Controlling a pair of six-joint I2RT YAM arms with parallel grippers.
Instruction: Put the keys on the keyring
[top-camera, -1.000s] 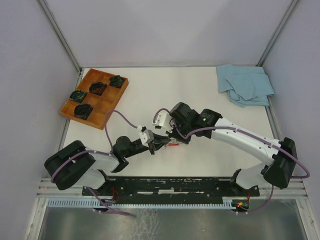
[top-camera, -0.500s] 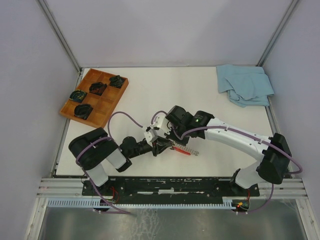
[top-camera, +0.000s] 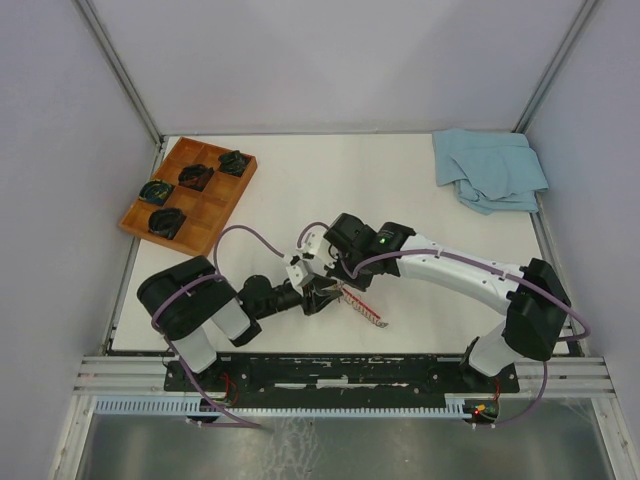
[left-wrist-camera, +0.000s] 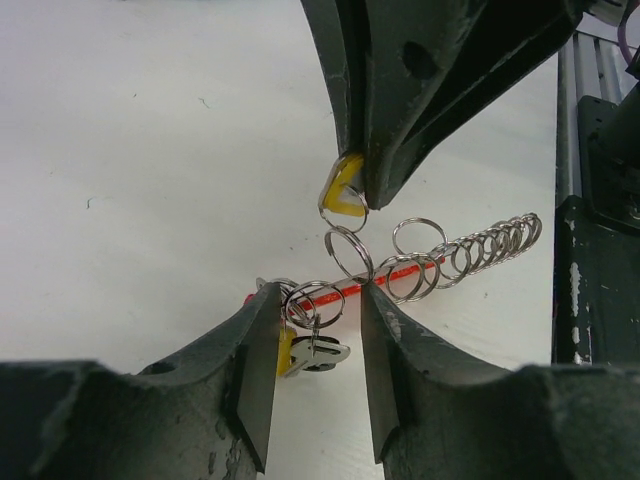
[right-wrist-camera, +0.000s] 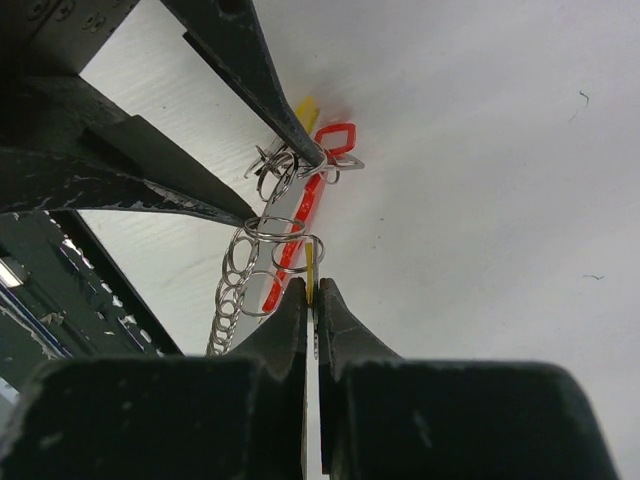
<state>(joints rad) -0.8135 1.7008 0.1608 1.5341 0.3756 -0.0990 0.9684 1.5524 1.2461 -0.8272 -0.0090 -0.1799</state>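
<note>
My right gripper (right-wrist-camera: 312, 285) is shut on the yellow-headed key (right-wrist-camera: 310, 262), whose ring links into the keyring (right-wrist-camera: 282, 228). In the left wrist view the same key (left-wrist-camera: 345, 190) hangs at the right gripper's tips above the keyring (left-wrist-camera: 349, 254). My left gripper (left-wrist-camera: 322, 300) has its fingers apart around a small ring carrying other keys (left-wrist-camera: 312, 352); that ring touches the left finger. The beaded chain (left-wrist-camera: 470, 255) and the red strap (left-wrist-camera: 400, 270) stick out to the right above the table. From above, both grippers meet at the table's near middle (top-camera: 328, 292), with the chain (top-camera: 366, 311) beside them.
A wooden tray (top-camera: 214, 212) with black coiled items (top-camera: 165, 220) stands at the far left. A blue cloth (top-camera: 490, 168) lies at the far right. The rail at the table's near edge (left-wrist-camera: 590, 250) is close to the chain's end.
The left arm has folded back and both grippers have moved lower. The chain and red strap have swung out to the right, toward the near edge.
</note>
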